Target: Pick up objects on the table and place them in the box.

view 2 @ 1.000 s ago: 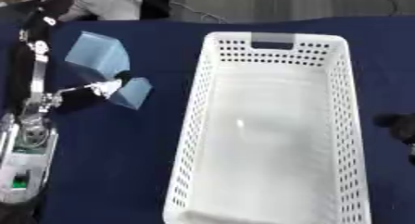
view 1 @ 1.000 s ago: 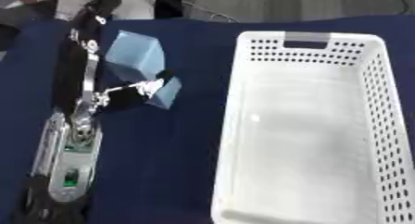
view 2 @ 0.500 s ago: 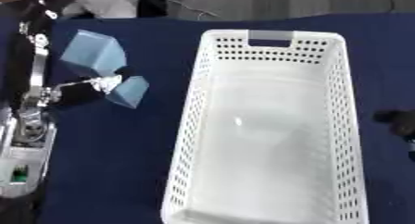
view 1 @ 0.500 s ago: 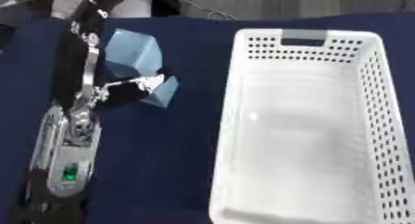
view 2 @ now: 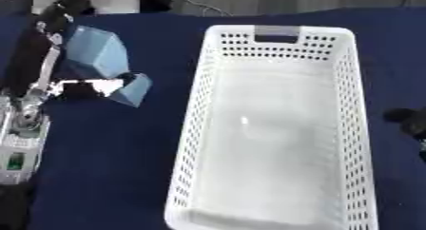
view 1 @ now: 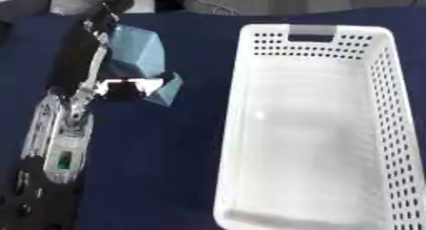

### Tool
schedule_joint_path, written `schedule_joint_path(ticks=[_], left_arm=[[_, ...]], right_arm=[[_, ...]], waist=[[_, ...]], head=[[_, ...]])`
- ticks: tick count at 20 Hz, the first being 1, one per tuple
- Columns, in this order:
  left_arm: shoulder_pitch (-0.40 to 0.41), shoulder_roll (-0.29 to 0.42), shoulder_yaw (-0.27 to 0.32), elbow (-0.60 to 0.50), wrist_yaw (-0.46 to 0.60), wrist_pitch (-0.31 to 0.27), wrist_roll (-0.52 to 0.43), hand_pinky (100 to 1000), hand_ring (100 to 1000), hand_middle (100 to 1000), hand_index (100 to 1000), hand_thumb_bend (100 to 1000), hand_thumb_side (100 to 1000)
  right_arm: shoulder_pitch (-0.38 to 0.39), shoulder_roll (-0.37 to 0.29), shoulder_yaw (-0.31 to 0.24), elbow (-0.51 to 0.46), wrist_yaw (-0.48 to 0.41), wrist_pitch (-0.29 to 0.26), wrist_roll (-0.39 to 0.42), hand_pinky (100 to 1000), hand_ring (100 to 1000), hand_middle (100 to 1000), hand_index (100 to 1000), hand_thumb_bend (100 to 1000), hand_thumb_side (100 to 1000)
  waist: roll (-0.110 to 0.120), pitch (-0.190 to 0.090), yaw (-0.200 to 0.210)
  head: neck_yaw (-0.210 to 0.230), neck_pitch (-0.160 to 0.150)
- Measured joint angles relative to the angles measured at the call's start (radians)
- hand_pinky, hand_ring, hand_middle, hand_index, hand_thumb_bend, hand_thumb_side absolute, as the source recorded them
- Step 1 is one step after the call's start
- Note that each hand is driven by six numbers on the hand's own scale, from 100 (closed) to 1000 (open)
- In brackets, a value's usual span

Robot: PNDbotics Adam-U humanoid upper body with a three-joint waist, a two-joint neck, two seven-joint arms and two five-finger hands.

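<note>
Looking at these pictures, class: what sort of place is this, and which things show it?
Probably a robot test bench, not a home: a table with a dark blue cloth, one empty white perforated basket, a light blue object by the robot's left hand, and cables at the far edge.

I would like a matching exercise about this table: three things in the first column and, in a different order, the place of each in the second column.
Things:
1. white perforated basket
2. light blue object
3. right hand

Places:
a. at the right edge of the right eye view, beside the basket
b. far left of the blue cloth, against the left hand
c. right half of the table, nothing inside

Pairs: 1-c, 2-b, 3-a
</note>
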Motion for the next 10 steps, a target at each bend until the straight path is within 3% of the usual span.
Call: schedule_joint_path(ticks=[1,2,3,4,5,6,7,8,10], left_arm=[[-0.003,0.005,0.003,0.011,-0.002,-0.005,0.004,848,868,851,917,582,389],[-0.002,0.005,0.005,0.022,-0.003,-0.008,0.008,837,861,842,902,550,278],[-0.002,0.005,0.007,0.03,-0.002,-0.009,0.013,800,845,820,873,464,100],[-0.003,0.005,0.009,0.034,0.002,-0.009,0.018,800,845,820,873,464,100],[-0.003,0.005,0.011,0.037,0.008,-0.008,0.024,663,768,733,774,290,100],[-0.003,0.004,0.012,0.04,0.02,-0.006,0.036,624,739,702,740,236,100],[-0.004,0.003,0.013,0.043,0.036,-0.003,0.052,519,624,589,635,100,100],[-0.005,0.003,0.016,0.045,0.054,0.001,0.077,435,543,527,590,100,100],[-0.005,0.001,0.018,0.049,0.098,0.006,0.153,356,487,463,531,100,100]], right_arm=[[-0.001,0.0,0.0,0.0,0.0,-0.001,-0.001,896,771,834,1000,100,788],[-0.003,-0.001,0.0,0.0,0.001,-0.001,-0.001,896,771,834,1000,100,788],[-0.006,-0.001,0.0,0.0,0.002,-0.001,-0.001,896,771,834,1000,100,788],[-0.008,-0.001,0.0,0.0,0.003,-0.001,-0.001,896,771,833,1000,100,789],[-0.008,-0.001,0.0,0.0,0.003,-0.001,-0.001,896,771,833,1000,100,788],[-0.008,-0.003,0.001,0.0,0.003,-0.001,-0.001,896,771,833,1000,100,788],[-0.008,-0.005,0.001,0.0,0.003,-0.001,-0.001,895,771,833,1000,100,788],[-0.009,-0.005,0.002,0.0,0.003,-0.001,-0.001,895,771,833,1000,100,788],[-0.009,-0.007,0.004,0.0,0.003,-0.001,-0.001,896,771,833,1000,100,787]], waist=[[0.0,0.0,0.0],[0.0,0.001,0.0],[0.0,0.003,0.0],[0.0,0.003,0.0],[0.001,0.003,0.0],[0.001,0.003,0.0],[0.002,0.003,0.0],[0.003,0.003,-0.001],[0.003,0.004,-0.003]], head=[[0.0,0.002],[0.0,0.003],[0.0,0.005],[0.0,0.007],[0.0,0.01],[0.0,0.011],[0.0,0.011],[0.0,0.011],[0.0,0.012]])
